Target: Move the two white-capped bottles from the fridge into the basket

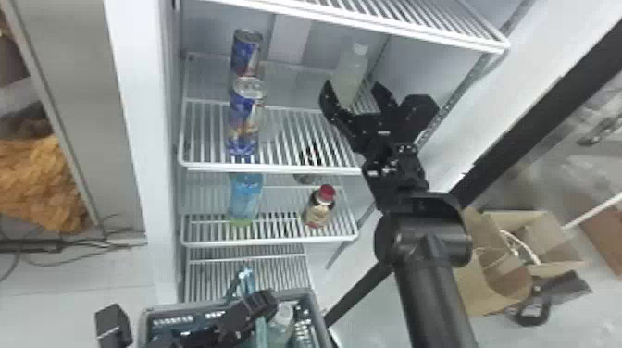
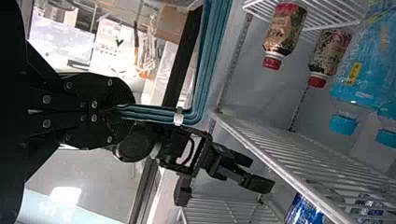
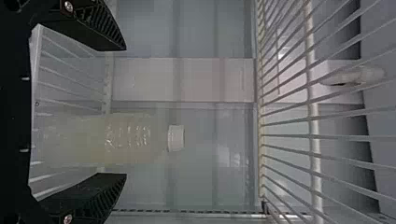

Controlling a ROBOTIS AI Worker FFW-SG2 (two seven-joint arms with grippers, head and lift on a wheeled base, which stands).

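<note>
A white-capped bottle [image 1: 350, 69] stands upright toward the back right of the fridge's wire shelf [image 1: 273, 169], its contents cloudy and pale. Two blue cans [image 1: 246, 125] stand one behind the other on that shelf's left part. Below the shelf and in front of it is a basket [image 1: 185, 307], with a second white-capped bottle [image 1: 281, 324] inside, so one bottle probably remains to be moved.

The bottle on the shelf looks like thin, smooth plastic, likely full and fairly heavy for its size. It would probably give a little when squeezed rather than break, and it may be slippery if chilled and damp (the surface looks slightly misted). The best hold is likely around the broad body, below the shoulder; the small cap offers little to grip.

The right gripper [image 3: 125, 112], above the same shelf, has its fingers spread wide, one on each side of the bottle's body, with a visible gap on at least one side; nothing is clamped between them. Closing it evenly should avoid tipping the bottle. The left gripper [image 2: 122, 111], below the shelf, has its fingers together, clamped on the blue-green basket handle [image 2: 210, 56].
</note>
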